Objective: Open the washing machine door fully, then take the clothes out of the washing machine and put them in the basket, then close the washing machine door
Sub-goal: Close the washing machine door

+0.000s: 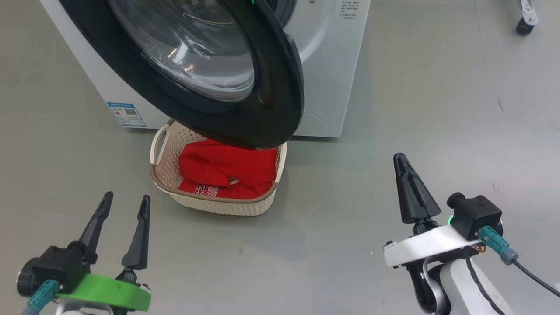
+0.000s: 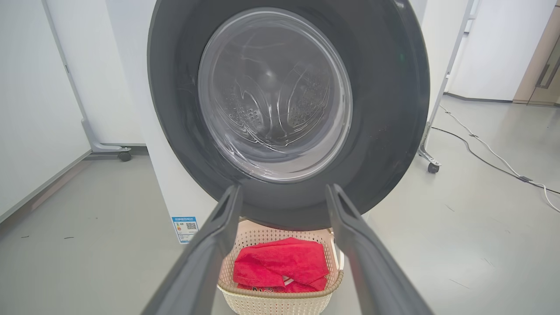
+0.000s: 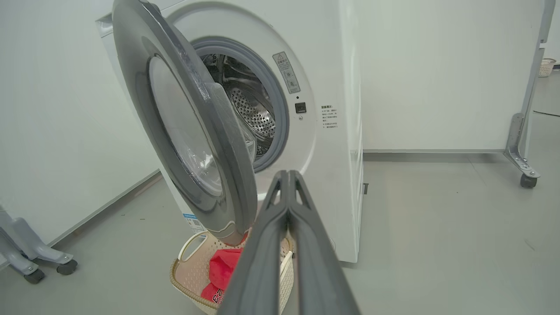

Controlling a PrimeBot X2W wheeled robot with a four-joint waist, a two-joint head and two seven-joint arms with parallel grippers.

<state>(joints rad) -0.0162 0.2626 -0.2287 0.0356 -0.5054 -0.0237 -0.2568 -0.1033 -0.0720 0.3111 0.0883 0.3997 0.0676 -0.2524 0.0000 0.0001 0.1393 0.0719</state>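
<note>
Closing the washing machine door (image 1: 197, 65), ajar over the basket (image 1: 218, 206) holding the clothes (image 1: 227, 168), remains: push its right-hand rim with the clenched, empty right pincer (image 1: 399, 159); left pincer (image 1: 127, 197) released.

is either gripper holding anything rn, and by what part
Nothing is held. The right gripper has its fingers shut together on air; the left gripper has its fingers apart and empty. The clothes lie in the basket.

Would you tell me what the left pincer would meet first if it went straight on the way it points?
The left pincer, open, would likely meet the door first, on its lower black rim above the basket; depth is unclear.
</note>
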